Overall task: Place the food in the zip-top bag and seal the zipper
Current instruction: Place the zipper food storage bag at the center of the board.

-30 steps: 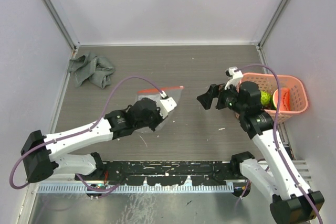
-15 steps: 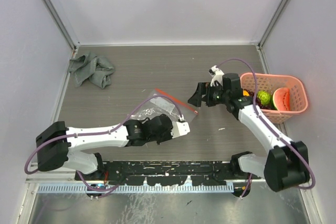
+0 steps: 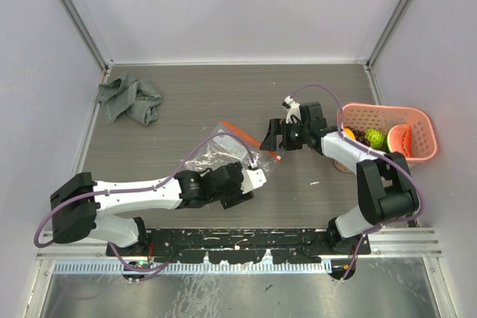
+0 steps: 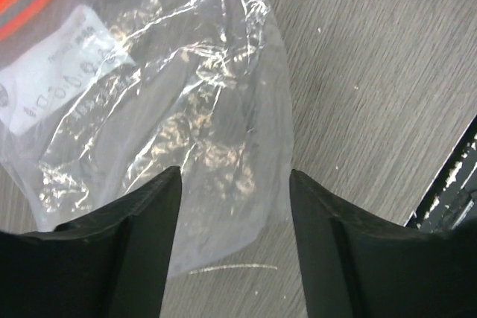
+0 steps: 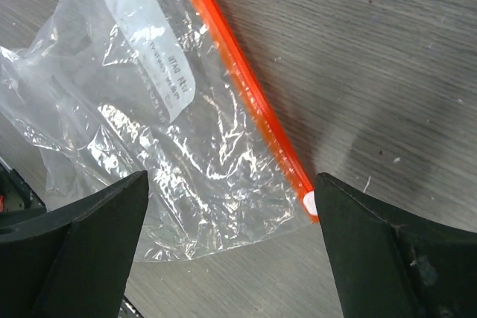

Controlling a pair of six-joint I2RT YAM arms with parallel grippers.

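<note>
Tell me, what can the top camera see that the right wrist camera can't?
Only the top camera shows the pink basket with the watermelon and green fruit inside, and the grey cloth. Only the right wrist camera shows, up close, the tiny print on a white label and a small white end piece. Both show the clear bag, its orange zipper and the table.

Overhead looks down; both close wrist views share the bag (image 3: 223, 148).
</note>
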